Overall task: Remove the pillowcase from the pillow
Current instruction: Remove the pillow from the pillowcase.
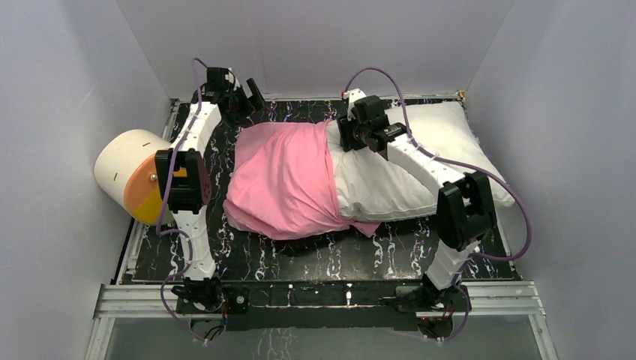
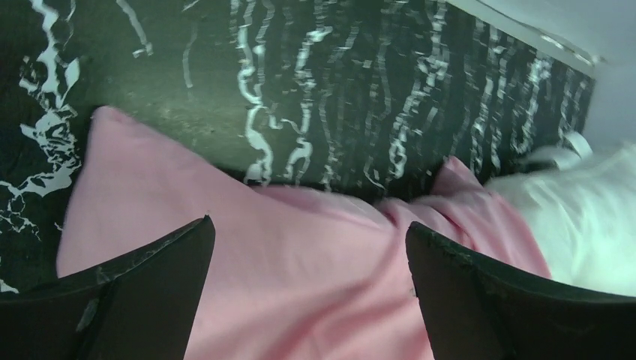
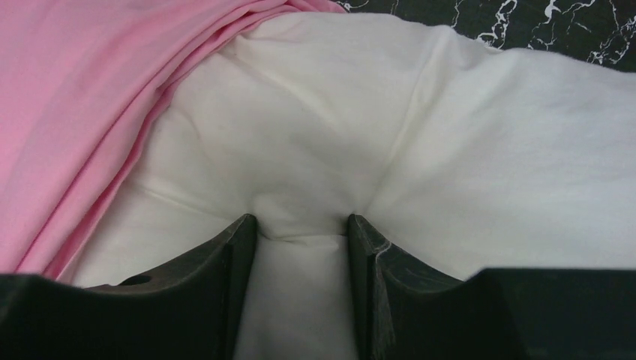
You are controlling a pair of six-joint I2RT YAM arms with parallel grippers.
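Note:
The pink pillowcase (image 1: 281, 180) covers the left half of the white pillow (image 1: 420, 165), whose right half lies bare on the table. My right gripper (image 1: 343, 142) is at the far edge of the pillow just right of the pillowcase's opening. In the right wrist view it (image 3: 301, 221) is shut on a pinched fold of the pillow (image 3: 315, 112), with the pillowcase (image 3: 75, 90) to the left. My left gripper (image 1: 253, 96) is at the far left corner. In the left wrist view it (image 2: 309, 225) is wide open and empty above the pillowcase (image 2: 300, 277); the pillow (image 2: 592, 210) shows at the right.
A cream-and-orange cylinder (image 1: 135, 176) lies at the left table edge beside the left arm. The black marbled table (image 1: 300, 259) is bounded by white walls on three sides and a metal rail (image 1: 322, 296) at the front.

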